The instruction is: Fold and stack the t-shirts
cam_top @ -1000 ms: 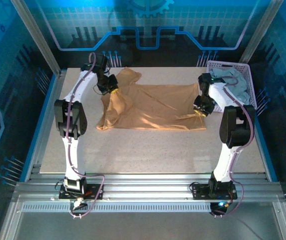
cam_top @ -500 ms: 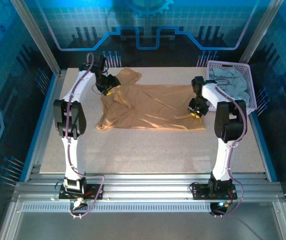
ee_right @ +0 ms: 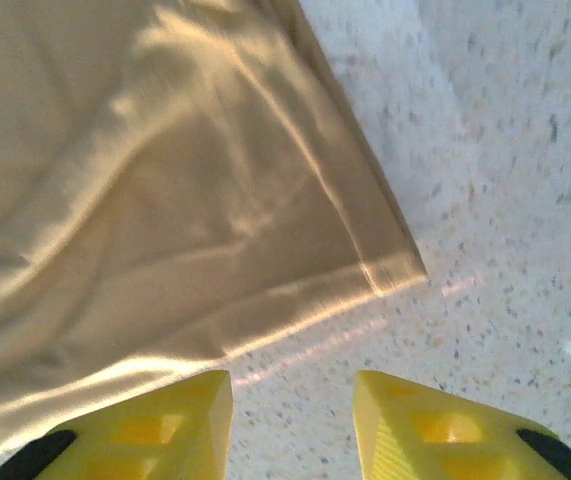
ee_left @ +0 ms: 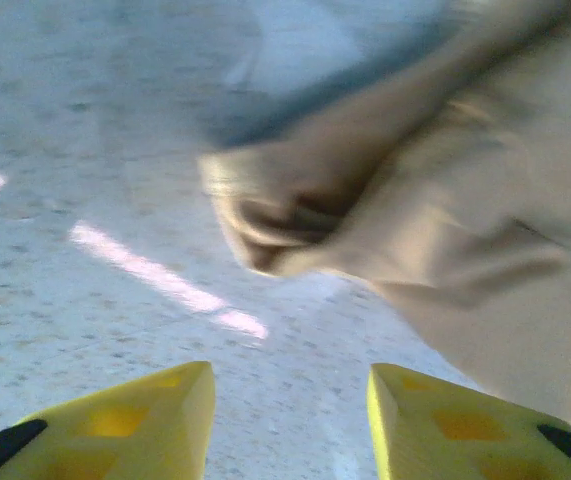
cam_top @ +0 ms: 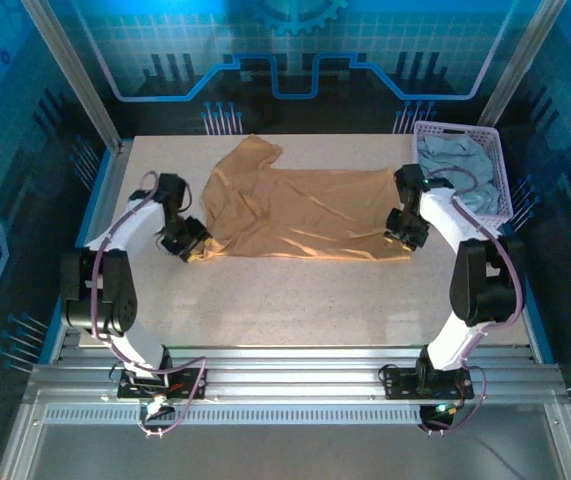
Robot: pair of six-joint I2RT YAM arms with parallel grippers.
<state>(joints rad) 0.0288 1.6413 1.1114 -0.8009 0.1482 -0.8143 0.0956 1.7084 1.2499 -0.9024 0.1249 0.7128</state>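
Yellow-fingered, the left gripper hangs unclenched and empty just off the tan t-shirt's bunched near-left corner. The right gripper gapes empty at its near-right corner. The shirt lies wrinkled across the table. Farther right, the grey-blue t-shirt sits crumpled in the lavender basket.

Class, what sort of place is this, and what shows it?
Probably a robot lab cell: left arm and right arm bolted to a rail by a table, blue panels around, a tan shirt laid out.
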